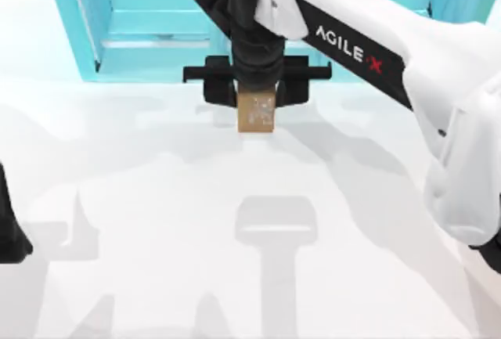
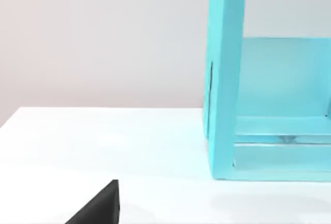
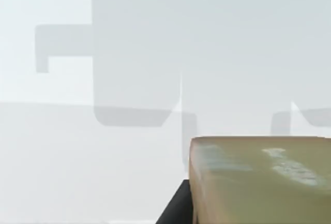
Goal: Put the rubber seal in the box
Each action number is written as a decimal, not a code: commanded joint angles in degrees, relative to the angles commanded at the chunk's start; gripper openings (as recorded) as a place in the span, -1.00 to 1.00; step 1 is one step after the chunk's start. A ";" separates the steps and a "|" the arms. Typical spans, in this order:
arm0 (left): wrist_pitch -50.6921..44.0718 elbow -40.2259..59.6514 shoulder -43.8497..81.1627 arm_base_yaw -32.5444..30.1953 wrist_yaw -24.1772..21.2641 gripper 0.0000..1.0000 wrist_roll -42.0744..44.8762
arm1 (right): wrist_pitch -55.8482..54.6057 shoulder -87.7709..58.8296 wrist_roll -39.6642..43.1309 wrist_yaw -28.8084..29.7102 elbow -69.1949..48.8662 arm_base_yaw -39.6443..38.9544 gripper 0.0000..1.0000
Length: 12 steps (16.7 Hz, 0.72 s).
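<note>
The rubber seal (image 1: 256,112), a small tan-brown block with a whitish mottled mark, hangs above the table in front of the turquoise shelf. My right gripper (image 1: 256,95) is shut on its upper part, with the black fingers on either side. The white right arm reaches in from the right. Close up in the right wrist view, the rubber seal (image 3: 258,182) has a black finger (image 3: 176,211) beside it. The seal's shadow (image 1: 275,221) lies on the table well below it. The box is the turquoise shelf. My left arm (image 1: 9,233) is parked at the table's left edge.
A big turquoise shelf unit (image 1: 156,26) stands along the back of the table, just behind the held seal, and its side wall (image 2: 225,79) rises in the left wrist view. The white tabletop (image 1: 156,198) spreads out in front.
</note>
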State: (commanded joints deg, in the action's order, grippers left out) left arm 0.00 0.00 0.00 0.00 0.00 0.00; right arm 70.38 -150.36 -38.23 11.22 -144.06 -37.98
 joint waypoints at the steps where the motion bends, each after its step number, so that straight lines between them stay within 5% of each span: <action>1: 0.00 0.00 0.00 0.00 0.00 1.00 0.00 | 2.85 -0.82 0.01 -0.03 -4.00 0.01 -1.00; 6: 0.00 0.00 0.00 0.00 0.00 1.00 0.00 | 15.04 -3.82 0.23 -0.20 -19.61 0.15 -1.00; 12: 0.00 0.00 0.00 0.00 0.00 1.00 0.00 | 17.31 -4.12 0.20 -0.27 -22.12 0.08 -1.00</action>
State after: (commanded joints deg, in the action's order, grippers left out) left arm 0.00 0.00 0.00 0.00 0.00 0.00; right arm 87.69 -154.48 -38.02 10.94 -166.18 -37.90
